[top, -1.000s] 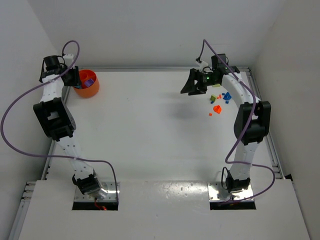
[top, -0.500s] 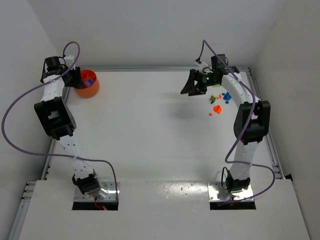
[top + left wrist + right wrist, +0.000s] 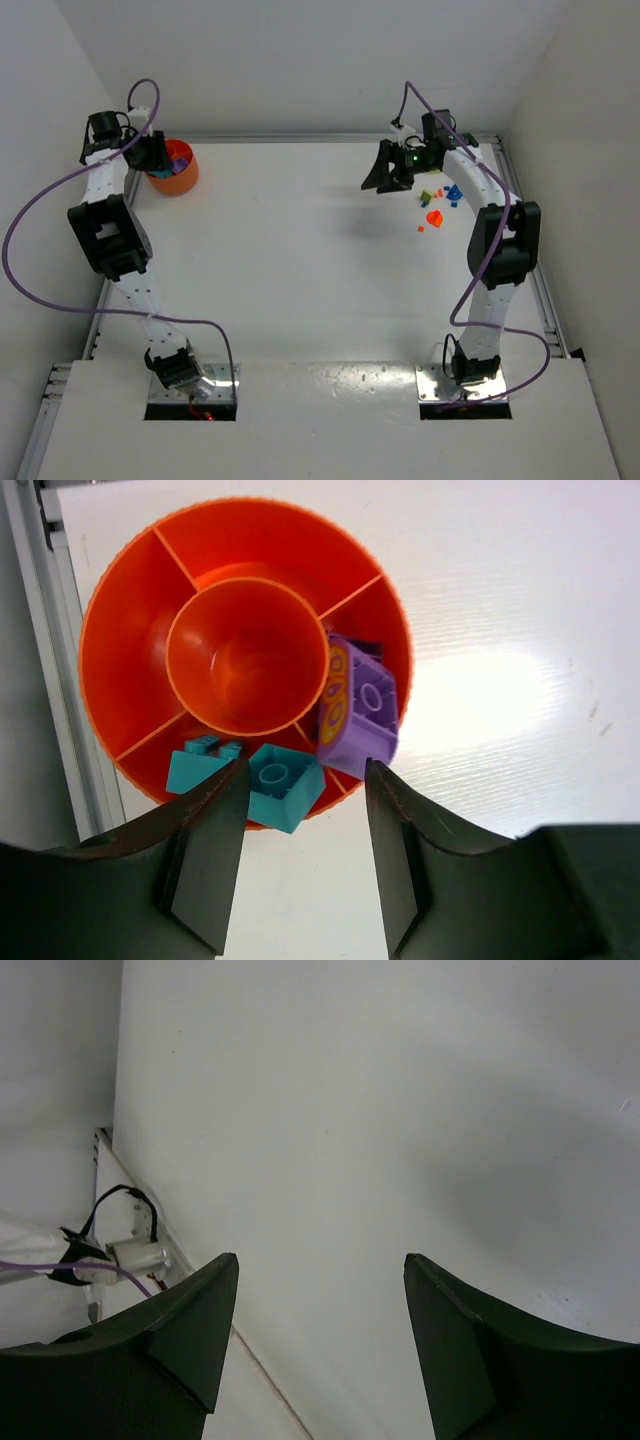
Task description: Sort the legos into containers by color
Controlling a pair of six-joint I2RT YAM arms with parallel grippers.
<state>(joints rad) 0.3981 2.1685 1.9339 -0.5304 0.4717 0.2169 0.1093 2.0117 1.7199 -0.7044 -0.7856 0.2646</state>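
Orange bowl [image 3: 120, 610] is holding teal bricks [image 3: 285, 780] and a purple brick [image 3: 362, 705] in its outer ring; left pincer [image 3: 300, 870] is hanging released, empty, just above it. Loose legos [image 3: 437, 205] are waiting on the surface [image 3: 300, 260] well right of the bowl, with the right pincer [image 3: 385, 172] gaping empty beside them.

A robot lab cell: white table [image 3: 300, 270] boxed by plain white walls [image 3: 300, 60], edged with aluminium rail [image 3: 553, 310].

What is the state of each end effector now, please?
Left end effector: open, holding nothing, above the bowl.
Right end effector: open, holding nothing.
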